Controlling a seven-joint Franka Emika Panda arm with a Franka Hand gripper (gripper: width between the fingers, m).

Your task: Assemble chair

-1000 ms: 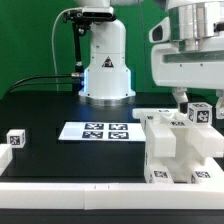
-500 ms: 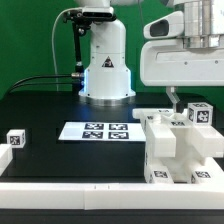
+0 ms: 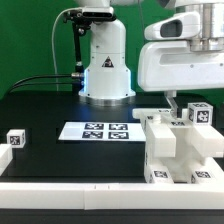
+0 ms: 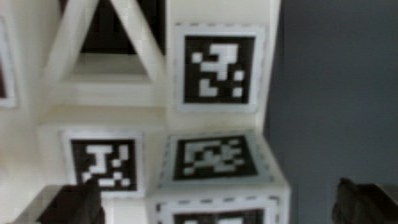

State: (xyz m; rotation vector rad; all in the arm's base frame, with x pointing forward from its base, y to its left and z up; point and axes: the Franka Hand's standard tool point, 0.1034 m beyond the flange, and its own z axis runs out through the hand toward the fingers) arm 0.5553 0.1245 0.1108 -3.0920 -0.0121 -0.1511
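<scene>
At the lower right of the exterior view, the chair (image 3: 178,148) stands on the black table (image 3: 45,105) as a stack of white blocky pieces joined together, with black-and-white square tags on its front and top faces. The arm's white housing fills the upper right of that frame, and the tool (image 3: 170,103) hangs just above the chair's top, near the tagged block at its upper right; whether a fingertip touches the plastic cannot be told. In the wrist view the two dark fingers (image 4: 68,206) show far apart at the two lower corners, holding nothing, with the chair's tagged faces (image 4: 178,150) in view between them. Well apart from the chair, a small white tagged block (image 3: 15,139) sits alone at the left edge of the exterior view. The marker board (image 3: 95,131) lies flat at the lower centre, between that block and the chair. A white border rail (image 3: 70,187) runs along the bottom of the frame.
</scene>
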